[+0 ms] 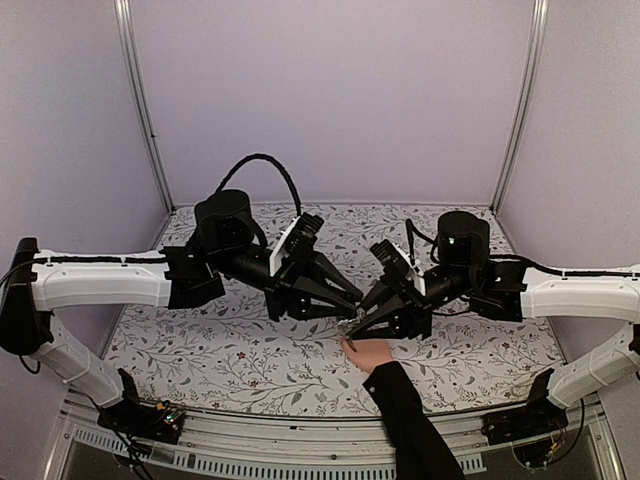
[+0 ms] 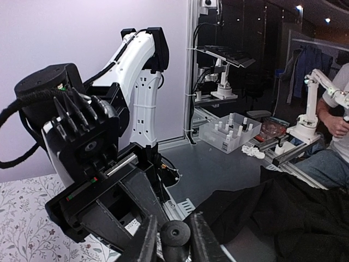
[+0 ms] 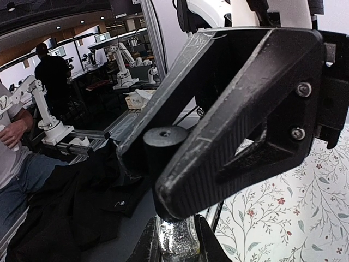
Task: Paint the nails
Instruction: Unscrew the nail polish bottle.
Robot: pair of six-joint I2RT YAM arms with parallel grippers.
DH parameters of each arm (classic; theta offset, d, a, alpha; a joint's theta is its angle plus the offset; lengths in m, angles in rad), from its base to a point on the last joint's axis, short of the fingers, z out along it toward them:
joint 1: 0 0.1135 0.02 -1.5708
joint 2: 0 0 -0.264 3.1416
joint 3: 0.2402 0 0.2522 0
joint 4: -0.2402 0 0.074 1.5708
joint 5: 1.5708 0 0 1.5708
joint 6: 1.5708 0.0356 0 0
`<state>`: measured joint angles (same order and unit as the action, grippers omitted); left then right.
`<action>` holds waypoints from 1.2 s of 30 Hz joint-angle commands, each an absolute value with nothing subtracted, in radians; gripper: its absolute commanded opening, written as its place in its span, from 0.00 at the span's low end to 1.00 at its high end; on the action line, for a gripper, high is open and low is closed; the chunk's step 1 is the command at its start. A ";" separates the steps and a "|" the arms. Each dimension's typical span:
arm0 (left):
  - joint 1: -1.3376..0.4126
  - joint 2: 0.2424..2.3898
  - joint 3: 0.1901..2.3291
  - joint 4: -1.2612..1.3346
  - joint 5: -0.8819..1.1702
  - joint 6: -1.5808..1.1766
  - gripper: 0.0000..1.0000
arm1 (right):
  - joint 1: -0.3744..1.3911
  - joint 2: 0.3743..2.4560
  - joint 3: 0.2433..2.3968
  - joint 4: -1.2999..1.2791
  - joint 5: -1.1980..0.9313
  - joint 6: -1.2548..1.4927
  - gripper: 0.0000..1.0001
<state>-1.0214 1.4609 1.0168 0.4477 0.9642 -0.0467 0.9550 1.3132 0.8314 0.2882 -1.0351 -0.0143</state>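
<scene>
A light-skinned hand (image 1: 368,355) with a black sleeve (image 1: 410,420) lies on the table, just below both gripper tips. Its nails are too small to make out. My right gripper (image 3: 177,246) is shut on a small glass bottle of silver glitter polish (image 3: 177,237), held upright. My left gripper (image 2: 174,244) is shut on the bottle's black cap (image 2: 175,234), which also shows in the right wrist view (image 3: 163,158). In the top view the left gripper (image 1: 350,298) and the right gripper (image 1: 352,325) meet at the bottle, just above the hand's fingers.
The table wears a floral cloth (image 1: 250,350). Lilac walls and metal posts (image 1: 145,110) close in the back and sides. The person's black sleeve crosses the near edge at centre right. The wrist views show the lab beyond the table.
</scene>
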 commanded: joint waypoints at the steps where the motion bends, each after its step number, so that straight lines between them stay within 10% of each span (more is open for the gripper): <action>1: -1.034 1.471 1.046 0.426 0.974 -0.027 0.17 | 0.953 1.321 0.861 0.284 -1.057 -0.005 0.00; 6: -1.034 1.472 1.045 0.431 0.976 -0.035 0.00 | 0.953 1.318 0.858 0.282 -1.038 -0.005 0.00; 36: -1.033 1.446 1.011 0.400 0.539 -0.066 0.00 | 0.917 1.249 0.851 0.237 -0.500 0.050 0.00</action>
<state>-1.0096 1.4303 1.0199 0.4038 0.6594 -0.0647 0.9123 1.2484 0.8310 0.2295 -0.7387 0.0116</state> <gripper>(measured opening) 0.155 0.166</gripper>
